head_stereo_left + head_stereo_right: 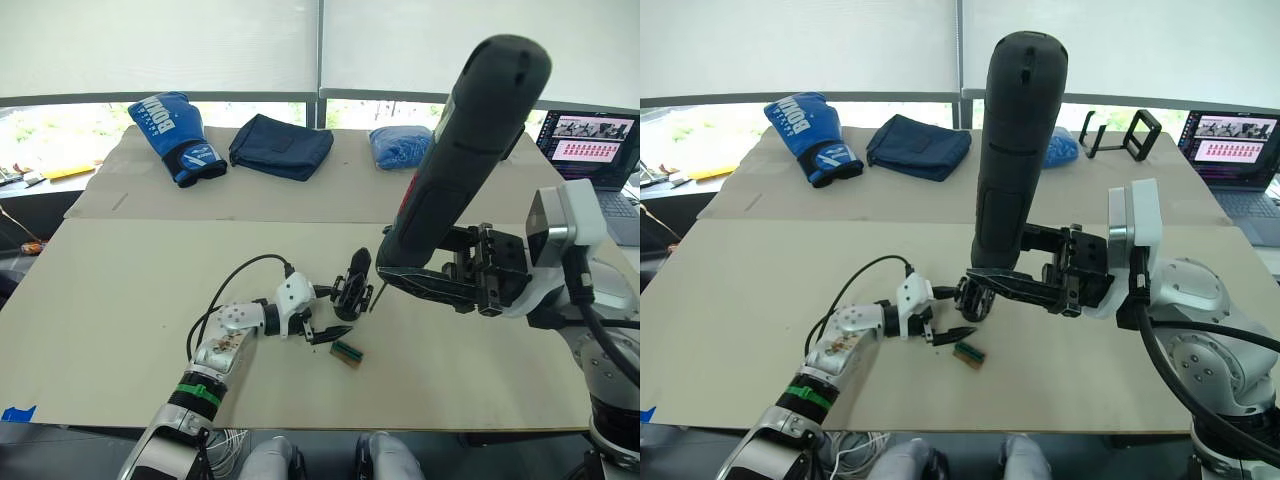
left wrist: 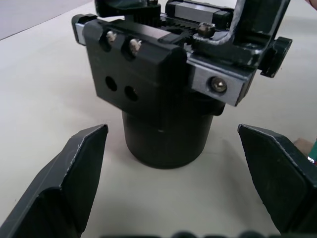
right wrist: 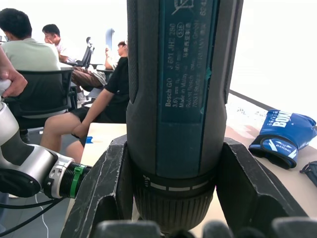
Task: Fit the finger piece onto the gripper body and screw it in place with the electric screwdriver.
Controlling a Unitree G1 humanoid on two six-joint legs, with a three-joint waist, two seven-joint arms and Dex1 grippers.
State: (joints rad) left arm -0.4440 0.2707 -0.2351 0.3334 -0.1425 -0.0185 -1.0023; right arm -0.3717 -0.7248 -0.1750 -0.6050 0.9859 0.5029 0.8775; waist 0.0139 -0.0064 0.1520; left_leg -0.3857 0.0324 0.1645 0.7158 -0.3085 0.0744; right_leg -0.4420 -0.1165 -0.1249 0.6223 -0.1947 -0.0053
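The gripper body stands upright on the table, a black stubby base with a metal rail on top. My left gripper is open, one finger on each side of the base and neither touching it. My right gripper is shut on the electric screwdriver, a thick black cylinder held nearly upright and leaning right. Its thin bit points down just right of the gripper body. The right wrist view has the fingers clamped round the screwdriver at its collar. I cannot pick out the finger piece.
A small green and brown item lies on the beige table just in front of the left gripper. At the back are a blue boxing glove, a navy cloth, a blue bundle, a black stand and a laptop.
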